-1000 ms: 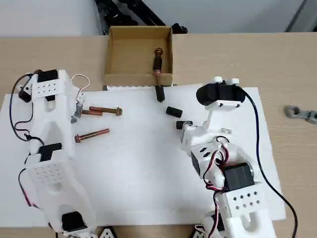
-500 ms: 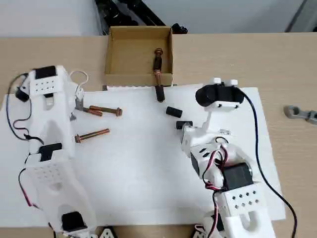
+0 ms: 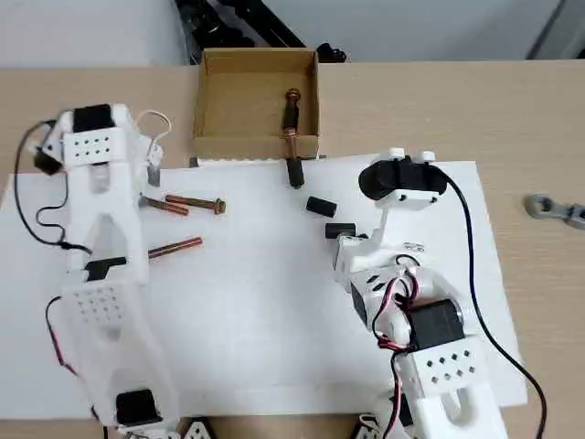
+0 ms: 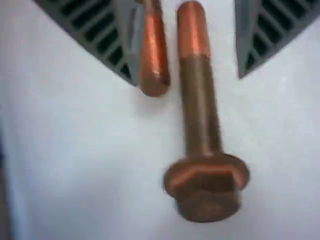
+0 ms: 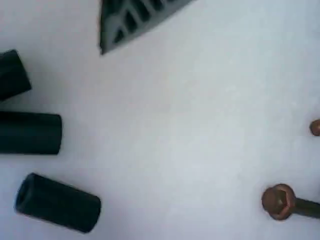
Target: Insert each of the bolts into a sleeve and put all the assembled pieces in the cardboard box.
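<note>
Bolts (image 3: pixel 194 203) left of sleeves (image 3: pixel 321 206)

Workshop: wooden bench (image 3: pixel 512 110), metal tool (image 3: pixel 548 208)

We see bright, even light across the scene: the white sheet (image 3: pixel 265 311) on the worktop (image 3: pixel 530 110) looks uniformly pale. Between the left jaws, the bolt (image 4: pixel 202 130) shows a soft sheen along its shank and a faint, diffuse shadow beside it.
</note>
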### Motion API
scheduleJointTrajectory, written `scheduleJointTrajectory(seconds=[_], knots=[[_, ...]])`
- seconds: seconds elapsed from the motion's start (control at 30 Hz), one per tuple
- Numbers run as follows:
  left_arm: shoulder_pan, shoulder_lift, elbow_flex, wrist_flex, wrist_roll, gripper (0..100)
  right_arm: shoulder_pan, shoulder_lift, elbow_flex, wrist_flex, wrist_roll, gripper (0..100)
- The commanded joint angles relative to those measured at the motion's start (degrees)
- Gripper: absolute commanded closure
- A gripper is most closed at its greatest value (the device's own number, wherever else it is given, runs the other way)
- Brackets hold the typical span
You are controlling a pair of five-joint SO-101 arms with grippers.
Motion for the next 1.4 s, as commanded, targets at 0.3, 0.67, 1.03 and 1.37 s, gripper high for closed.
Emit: scheduleJointTrajectory(seconds=[0.3,0.67,1.03,1.37], knots=[[0.09,8.00,-2.24,-1.41,1.85,88,-0.31,-0.04,-0.35,-0.48,-0.44,80.9],[-1.93,9.85,-6.55,3.08,-6.51,100,-0.31,-0.13,-0.35,-0.48,-0.44,80.9],[-0.44,-4.04,-2.59,3.25,-17.32,100,-0.40,0.22,-6.77,-0.48,-0.70,81.1],[3.08,-23.56,3.56,3.16,-30.51,100,-0.04,17.63,-22.15,0.84,-0.35,81.1]])
